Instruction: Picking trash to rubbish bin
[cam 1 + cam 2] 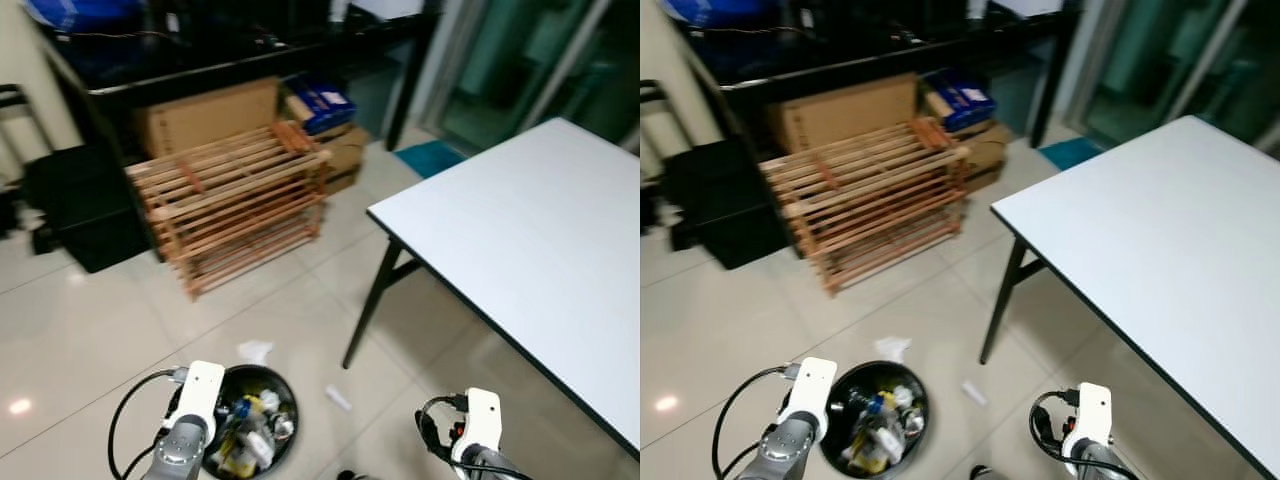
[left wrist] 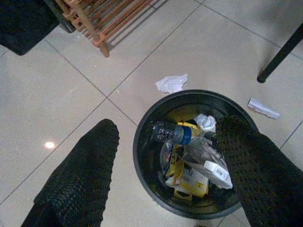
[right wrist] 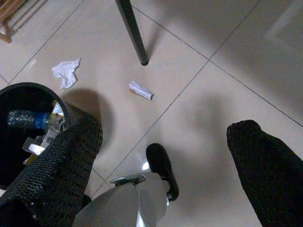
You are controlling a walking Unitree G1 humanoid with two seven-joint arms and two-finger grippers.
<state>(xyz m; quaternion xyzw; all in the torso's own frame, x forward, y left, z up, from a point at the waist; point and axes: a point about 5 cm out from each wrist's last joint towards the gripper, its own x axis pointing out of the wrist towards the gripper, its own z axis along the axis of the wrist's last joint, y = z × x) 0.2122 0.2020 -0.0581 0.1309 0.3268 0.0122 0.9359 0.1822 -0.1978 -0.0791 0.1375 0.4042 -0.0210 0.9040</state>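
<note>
Both hands, left hand (image 2: pixel 165 175) and right hand (image 3: pixel 165 165), are hanging wide and empty, risking missed grasps on the flat crumpled white paper scrap (image 3: pixel 66 72) lying beside the round black plastic rubbish bin (image 2: pixel 142 137).

1. My head cameras look forward and down from high up, table (image 1: pixel 520 230) right, rack (image 1: pixel 235 200) far.
2. Both wrist cameras face the floor closely, sharing the bin (image 2: pixel 142 137) and paper (image 3: pixel 66 72).
</note>
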